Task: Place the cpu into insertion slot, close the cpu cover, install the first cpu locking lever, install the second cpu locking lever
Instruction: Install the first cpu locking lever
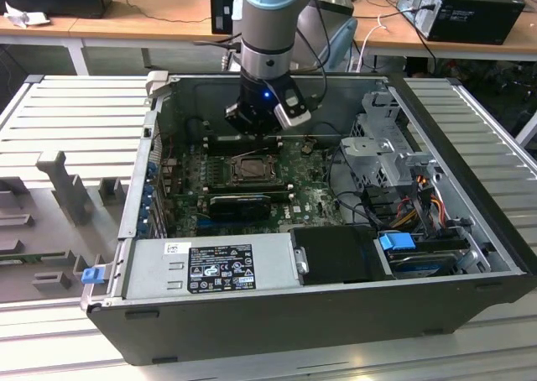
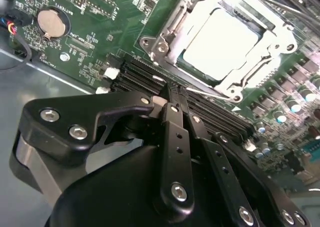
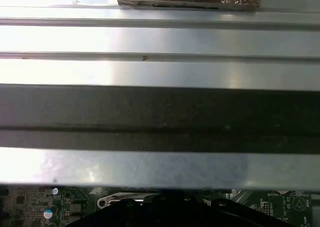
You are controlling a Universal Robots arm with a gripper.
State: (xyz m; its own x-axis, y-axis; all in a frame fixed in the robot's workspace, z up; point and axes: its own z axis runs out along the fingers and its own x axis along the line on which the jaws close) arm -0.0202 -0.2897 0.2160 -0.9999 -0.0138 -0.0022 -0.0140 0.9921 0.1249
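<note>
The cpu (image 2: 218, 42) lies flat in the insertion slot (image 1: 252, 169) on the green motherboard (image 2: 115, 17), its dull silver top showing. The cpu cover (image 2: 172, 24) lies down over it as a silver frame around the chip. My gripper (image 2: 171, 91) is shut, its black fingers (image 2: 175, 132) pressed together with nothing visible between them. Its tips sit just above the long black memory slots (image 2: 145, 77), close beside the socket's edge. In the exterior view the gripper (image 1: 262, 129) hangs inside the open case, just behind the socket. A thin silver lever wire (image 2: 202, 91) runs along the socket's near edge.
The open computer case (image 1: 277, 314) holds a grey power supply (image 1: 214, 263) at the front left, and a drive cage (image 1: 386, 150), a blue-tabbed drive (image 1: 398, 241) and cables (image 1: 424, 192) on the exterior view's right. A coin battery (image 2: 50, 22) sits on the board. Grey fixtures (image 1: 67, 188) stand outside the case.
</note>
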